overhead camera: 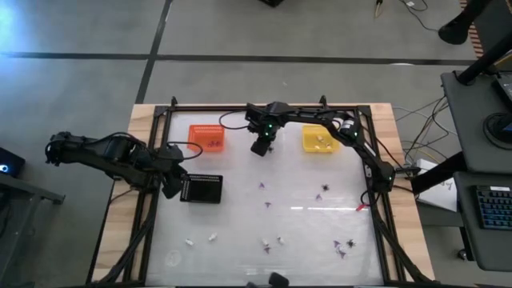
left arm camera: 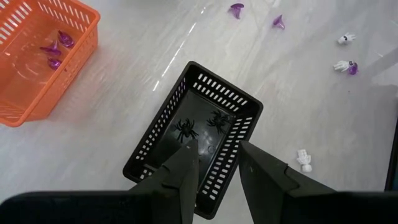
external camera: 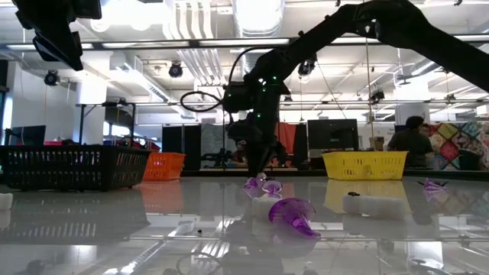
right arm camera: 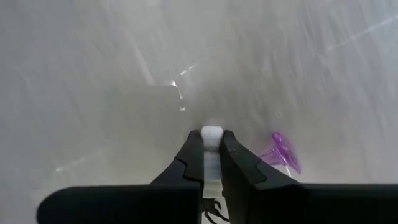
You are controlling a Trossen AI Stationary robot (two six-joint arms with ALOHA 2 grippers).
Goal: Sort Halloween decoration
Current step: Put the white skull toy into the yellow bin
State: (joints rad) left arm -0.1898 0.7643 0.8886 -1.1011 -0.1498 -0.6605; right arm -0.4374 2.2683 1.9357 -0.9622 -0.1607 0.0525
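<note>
Between the orange basket (overhead camera: pixel 206 137) and the yellow basket (overhead camera: pixel 320 142), a whitish trinket (right arm camera: pixel 212 133) is being clamped in the right gripper's (right arm camera: pixel 211 144) jaws above the table (overhead camera: pixel 240 216); the left gripper (left arm camera: pixel 217 163) is being held over the black tray (left arm camera: pixel 194 137), jaws apart.

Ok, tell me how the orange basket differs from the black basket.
The orange basket holds purple trinkets; the black basket holds black spiders. In the high view the orange basket sits farther back, the black basket nearer the left gripper. Both are small slotted plastic baskets.
</note>
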